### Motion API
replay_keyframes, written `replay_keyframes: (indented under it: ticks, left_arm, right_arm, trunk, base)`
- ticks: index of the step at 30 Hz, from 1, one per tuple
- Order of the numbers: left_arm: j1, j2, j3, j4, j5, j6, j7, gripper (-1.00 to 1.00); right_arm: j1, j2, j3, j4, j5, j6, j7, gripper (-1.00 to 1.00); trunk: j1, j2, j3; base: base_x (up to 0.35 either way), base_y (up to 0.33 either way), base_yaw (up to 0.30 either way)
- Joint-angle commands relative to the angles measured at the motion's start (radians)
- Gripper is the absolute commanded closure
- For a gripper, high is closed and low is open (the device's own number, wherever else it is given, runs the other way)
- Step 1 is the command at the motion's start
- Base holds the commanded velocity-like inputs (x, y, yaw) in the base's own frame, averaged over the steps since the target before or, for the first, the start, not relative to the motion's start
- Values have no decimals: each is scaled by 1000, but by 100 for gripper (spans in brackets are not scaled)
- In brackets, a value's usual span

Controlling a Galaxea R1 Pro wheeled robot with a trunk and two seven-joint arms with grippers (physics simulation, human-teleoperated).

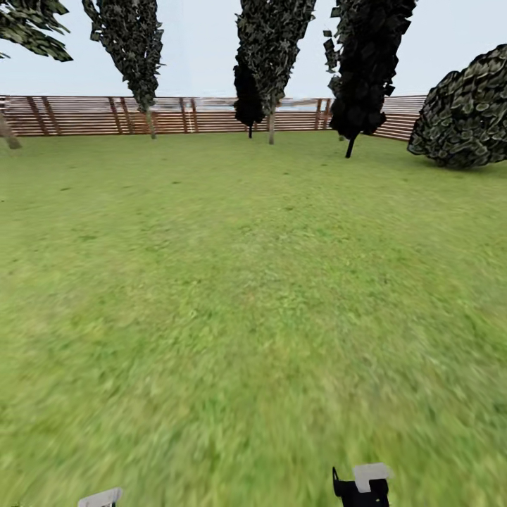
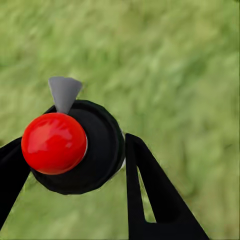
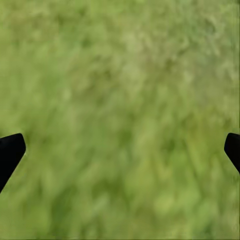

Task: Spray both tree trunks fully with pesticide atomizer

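Note:
In the left wrist view the pesticide atomizer (image 2: 95, 150), a dark round bottle with a glossy red top (image 2: 54, 143) and a grey nozzle (image 2: 64, 92), sits clamped between the two black fingers of my left gripper (image 2: 75, 150), above the garden lawn. My right gripper (image 3: 120, 150) hangs open over bare grass, its fingertips far apart at the frame's edges. In the head view a pale trunk (image 1: 8, 132) of one tree leans at the far left by the fence. The concrete floor and any pesticide are out of view.
Open lawn (image 1: 253, 296) stretches ahead to a reddish-brown slat fence (image 1: 211, 116). Narrow dark-leaved trees (image 1: 271, 63) and a near-black one (image 1: 366, 70) stand along it. A round bush (image 1: 465, 113) sits at the right. My right gripper (image 1: 360, 486) shows at the bottom edge.

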Motion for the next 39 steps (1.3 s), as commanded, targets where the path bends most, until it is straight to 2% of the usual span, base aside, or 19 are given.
replay_keyframes:
  ticks: [1,39]
  left_arm:
    - [-1,0,-8,1,10,-3,-1,100]
    - [-1,0,-7,1,10,-3,-1,100]
  right_arm:
    - [0,0,9,0,-7,-2,-4,-100]
    - [0,0,9,0,-7,-2,-4,-100]
  trunk:
    - [0,0,-1]
    - [0,0,-15]
  base:
    - [246,225,281]
    - [246,215,281]
